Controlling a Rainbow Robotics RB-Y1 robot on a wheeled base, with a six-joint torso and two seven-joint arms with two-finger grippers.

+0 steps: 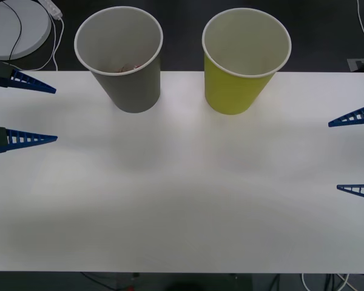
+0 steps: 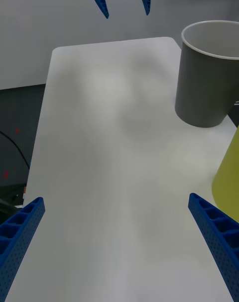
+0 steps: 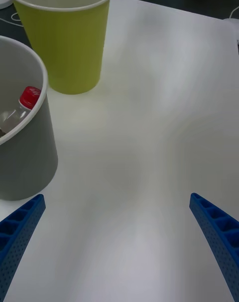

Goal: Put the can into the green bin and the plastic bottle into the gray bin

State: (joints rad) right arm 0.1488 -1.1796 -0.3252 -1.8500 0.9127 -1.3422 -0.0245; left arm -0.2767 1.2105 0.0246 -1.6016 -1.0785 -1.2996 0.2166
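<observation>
Front view showed your left gripper (image 1: 30,113) at the table's left edge, its blue ribbed fingers spread wide and holding nothing; your right gripper (image 1: 355,153) sat at the right edge, likewise wide apart and empty, well clear of both bins; between them the white table (image 1: 182,200) ran bare across its near half. From your left wrist camera the fingers (image 3: 20,232) framed the tabletop, and just beyond them stood the gray bin (image 3: 22,152), upright, with the plastic bottle (image 3: 22,108) lying inside it, red cap up against the pale inner wall; the green bin (image 3: 64,38) stood upright just beside the gray one, not touching it. At the far side of the table you had the gray bin on the left and the green on the right; what the green bin held could not be told.
</observation>
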